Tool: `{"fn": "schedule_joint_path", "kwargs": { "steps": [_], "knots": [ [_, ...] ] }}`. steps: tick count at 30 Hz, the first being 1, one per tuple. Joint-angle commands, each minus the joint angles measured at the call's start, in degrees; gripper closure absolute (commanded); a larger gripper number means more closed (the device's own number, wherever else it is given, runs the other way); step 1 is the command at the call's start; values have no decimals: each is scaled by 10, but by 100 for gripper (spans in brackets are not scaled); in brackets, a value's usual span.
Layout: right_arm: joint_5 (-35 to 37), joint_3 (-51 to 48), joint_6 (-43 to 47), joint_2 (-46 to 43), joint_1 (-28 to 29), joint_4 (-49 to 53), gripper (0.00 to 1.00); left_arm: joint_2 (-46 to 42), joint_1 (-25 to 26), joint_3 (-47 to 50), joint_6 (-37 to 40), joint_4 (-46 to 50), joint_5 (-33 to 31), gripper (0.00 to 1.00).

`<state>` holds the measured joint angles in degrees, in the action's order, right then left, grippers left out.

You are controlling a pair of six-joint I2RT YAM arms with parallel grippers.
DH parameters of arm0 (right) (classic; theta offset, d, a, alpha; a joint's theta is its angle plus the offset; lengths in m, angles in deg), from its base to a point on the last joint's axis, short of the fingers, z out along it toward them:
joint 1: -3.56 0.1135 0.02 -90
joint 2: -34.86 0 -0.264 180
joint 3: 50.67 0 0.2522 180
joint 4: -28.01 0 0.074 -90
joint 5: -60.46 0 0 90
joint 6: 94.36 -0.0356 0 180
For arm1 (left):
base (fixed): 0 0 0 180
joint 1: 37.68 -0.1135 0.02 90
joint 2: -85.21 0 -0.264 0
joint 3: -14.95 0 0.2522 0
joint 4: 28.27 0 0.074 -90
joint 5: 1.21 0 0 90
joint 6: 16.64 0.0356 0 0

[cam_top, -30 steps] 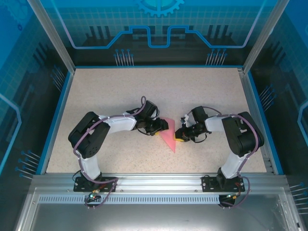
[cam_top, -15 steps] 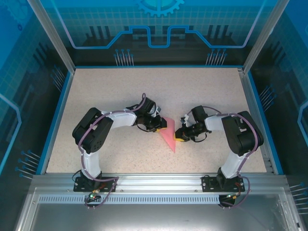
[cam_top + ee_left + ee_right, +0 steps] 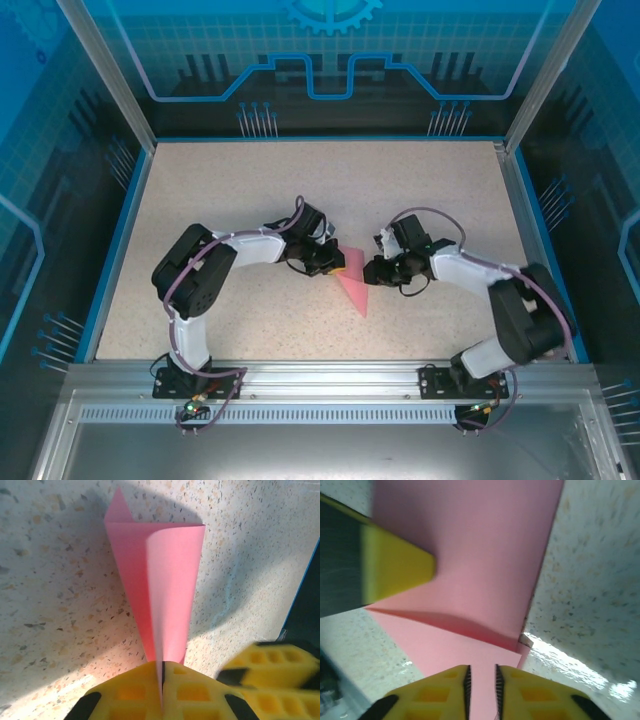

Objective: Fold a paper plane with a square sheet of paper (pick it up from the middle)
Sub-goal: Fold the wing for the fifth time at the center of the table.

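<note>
- Pink-red paper, folded into a narrow pointed paper plane (image 3: 353, 291), lies near the middle of the speckled beige table (image 3: 250, 190), its tip toward the arm bases and its wide end between the two grippers.
- From the left wrist, the left gripper (image 3: 162, 669) has its yellow pads pressed together on the wide end of the plane. A raised middle flap runs from the pads along the paper.
- From the right wrist, the right gripper (image 3: 482, 674) has its pads a narrow slit apart, with pink showing through the gap. The pads do not press the paper.
- Both grippers crowd the plane from either side. A blurred yellow finger (image 3: 395, 570) of the left gripper lies across the paper in the right wrist view.
- A blue rim (image 3: 118, 250) edges the table and a metal rail (image 3: 320, 375) runs along the near side.
- Blue see-through walls surround it, printed with circuit-like lines and a gear emblem (image 3: 332, 12).
</note>
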<state>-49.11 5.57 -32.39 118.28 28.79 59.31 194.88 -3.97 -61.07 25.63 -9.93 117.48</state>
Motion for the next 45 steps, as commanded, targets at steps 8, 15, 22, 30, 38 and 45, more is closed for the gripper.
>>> {"fn": "schedule_joint_path", "kwargs": {
  "steps": [8, 15, 22, 30, 38, 45],
  "knots": [
    [276, -34, 30, -110, 184, 32, 66, -17, 11, 2, -37, 2, -19, 99],
    [332, -20, 28, -55, 260, 21, 59, -21, 11, 3, -37, 7, -21, 99],
    [395, 11, 18, 9, 301, 37, 56, -20, 12, 3, -38, 8, -20, 99],
    [445, 42, 13, 52, 317, 65, 61, -18, 12, -1, -38, 9, -19, 99],
    [470, 57, 6, 72, 325, 83, 65, -19, 13, 0, -36, 13, -20, 99],
    [482, 65, 3, 90, 332, 94, 71, -22, 12, 0, -35, 14, -19, 99]
  ]
}}
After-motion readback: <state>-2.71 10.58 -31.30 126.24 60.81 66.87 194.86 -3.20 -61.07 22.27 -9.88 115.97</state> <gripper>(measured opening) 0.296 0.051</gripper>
